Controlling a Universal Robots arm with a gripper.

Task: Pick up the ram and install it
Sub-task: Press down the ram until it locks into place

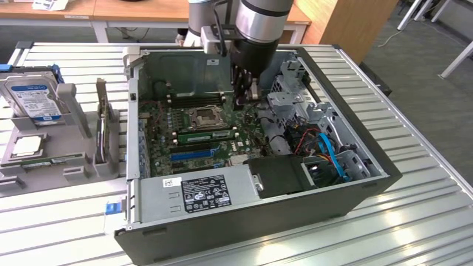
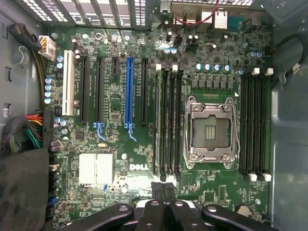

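nearest the wrist camera, the gripper point(image 2: 163, 191) has its dark fingers pressed together with nothing between them, just by one end of a bank of memory slots. the ram point(image 2: 158, 122) stands on edge in the outermost slot of that bank, a few slots away from the open processor socket point(image 2: 211, 127). whether the fingertips touch it, or whether its end latches are closed, cannot be made out.

in the exterior view the arm point(image 1: 255, 27) is cut off by the frame at twelve o'clock, and its body hides part of the motherboard point(image 1: 185, 149). the power supply point(image 1: 203, 194) covers the board's edge at six o'clock.

at nine o'clock from the computer case point(image 1: 258, 238), a grey tray point(image 1: 15, 183) holds an upright hard drive point(image 1: 33, 97), a processor chip point(image 1: 27, 145) and a slim green strip point(image 1: 43, 162) too small to identify.

the case lies open on a slatted metal table point(image 1: 421, 227). wooden desks point(image 1: 148, 8) stand at twelve o'clock, with grey floor point(image 1: 428, 55) at two o'clock.
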